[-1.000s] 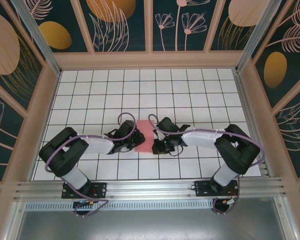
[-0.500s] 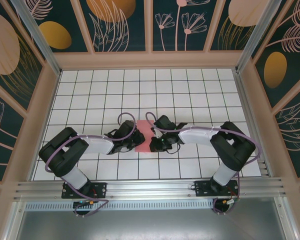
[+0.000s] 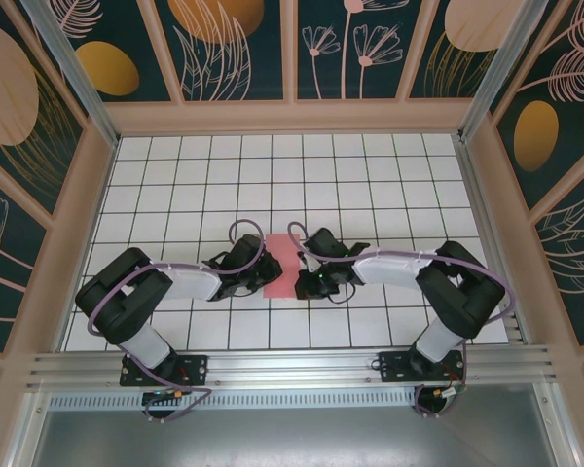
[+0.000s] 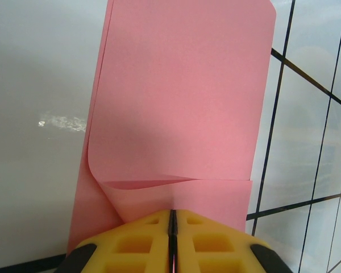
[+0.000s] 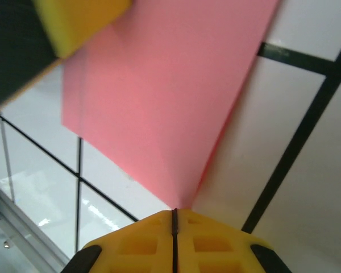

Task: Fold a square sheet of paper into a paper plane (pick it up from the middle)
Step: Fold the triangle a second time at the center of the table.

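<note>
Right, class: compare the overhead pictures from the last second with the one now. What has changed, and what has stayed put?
The right arm swung slightly toward the left arm, then drew back to about where it began. Nothing was taken or let go: the right gripper and left gripper stay shut on the square sheet of paper, unmoved between them. The left arm held still.

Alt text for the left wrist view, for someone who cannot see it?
The left hand, yellow fingers closed together, pinches the near edge of a pink sheet of paper lying on the white gridded table. Just ahead, one layer curls over in a fold.
</note>
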You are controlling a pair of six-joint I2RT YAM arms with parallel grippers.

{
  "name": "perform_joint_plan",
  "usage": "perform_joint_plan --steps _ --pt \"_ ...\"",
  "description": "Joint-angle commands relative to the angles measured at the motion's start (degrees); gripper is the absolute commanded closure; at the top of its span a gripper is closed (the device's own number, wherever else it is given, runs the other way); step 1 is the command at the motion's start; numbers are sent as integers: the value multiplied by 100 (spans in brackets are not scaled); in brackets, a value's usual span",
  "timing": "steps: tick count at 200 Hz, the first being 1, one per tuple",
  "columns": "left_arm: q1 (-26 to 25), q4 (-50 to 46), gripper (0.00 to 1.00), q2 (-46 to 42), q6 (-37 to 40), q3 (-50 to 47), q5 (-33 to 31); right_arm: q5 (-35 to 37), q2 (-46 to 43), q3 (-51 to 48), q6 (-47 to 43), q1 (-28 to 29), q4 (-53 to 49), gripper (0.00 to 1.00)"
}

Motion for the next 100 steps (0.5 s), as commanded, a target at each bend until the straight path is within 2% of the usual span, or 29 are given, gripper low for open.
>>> perform_joint_plan --steps 1,51,100 --pt "47 -586 89 55 -36 -195 -132 9 -206 302 -10 -13 45 90" --pt "48 -557 89 77 -27 -172 -96 34 546 487 -88 -40 55 90" --pt "48 -582 89 12 -22 -147 -113 36 757 142 -83 -52 -2 90"
